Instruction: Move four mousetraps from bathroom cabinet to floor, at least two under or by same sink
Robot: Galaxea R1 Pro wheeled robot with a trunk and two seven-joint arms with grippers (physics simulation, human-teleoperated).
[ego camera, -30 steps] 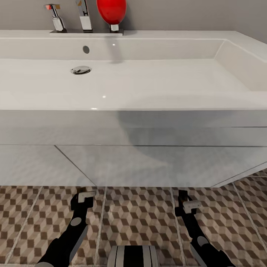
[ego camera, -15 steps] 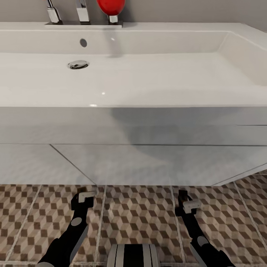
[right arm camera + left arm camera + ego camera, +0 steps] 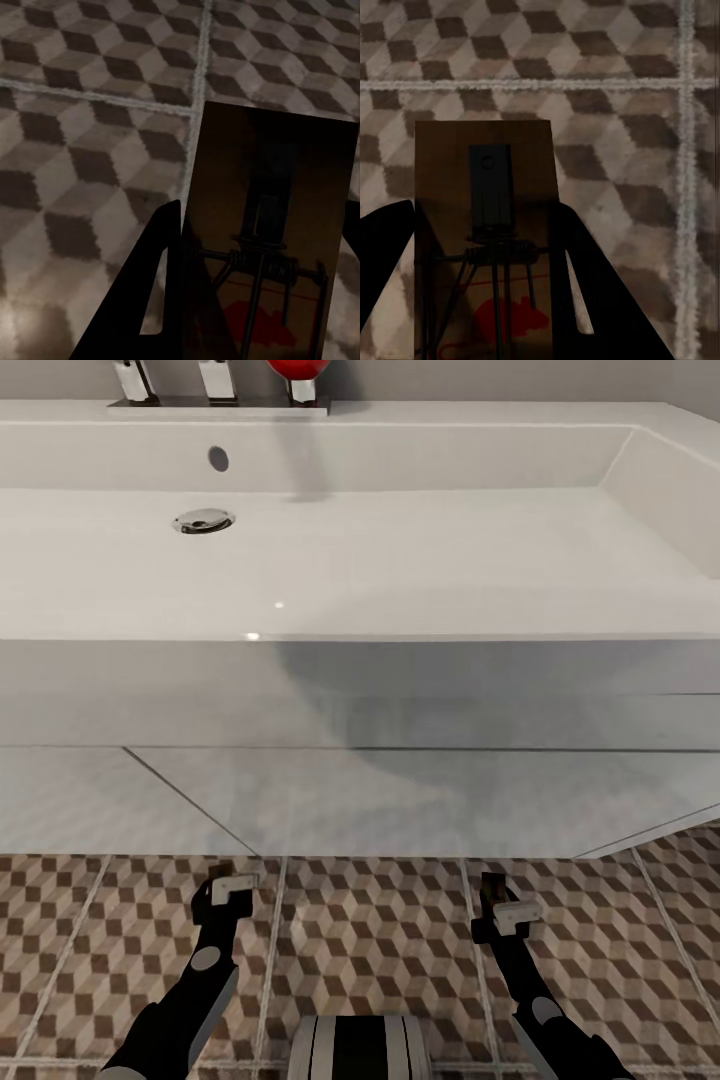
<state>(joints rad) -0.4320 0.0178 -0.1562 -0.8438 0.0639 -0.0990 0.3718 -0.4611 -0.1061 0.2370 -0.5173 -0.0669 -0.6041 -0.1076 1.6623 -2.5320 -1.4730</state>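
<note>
I see one mousetrap (image 3: 484, 225) in the left wrist view, a flat brown board with a wire spring and a red mouse print, held between the dark fingers (image 3: 592, 285) of my left gripper (image 3: 228, 895). A second mousetrap (image 3: 270, 240) sits the same way in my right gripper (image 3: 500, 912), in the right wrist view. Both grippers hang low over the cube-patterned bathroom floor (image 3: 380, 940), just in front of the white vanity (image 3: 400, 800) under the wide white bathroom sink (image 3: 450, 560). The cabinet is in view.
The sink's front edge overhangs the vanity doors close ahead of both arms. A chrome faucet (image 3: 215, 380), a red round object (image 3: 297, 368) and the drain (image 3: 203, 520) are on the basin. My base (image 3: 360, 1048) shows at the bottom edge.
The whole head view has shifted: the sink and faucet slid upward in the picture, so the camera moved. Both arms keep their pose and their hold.
</note>
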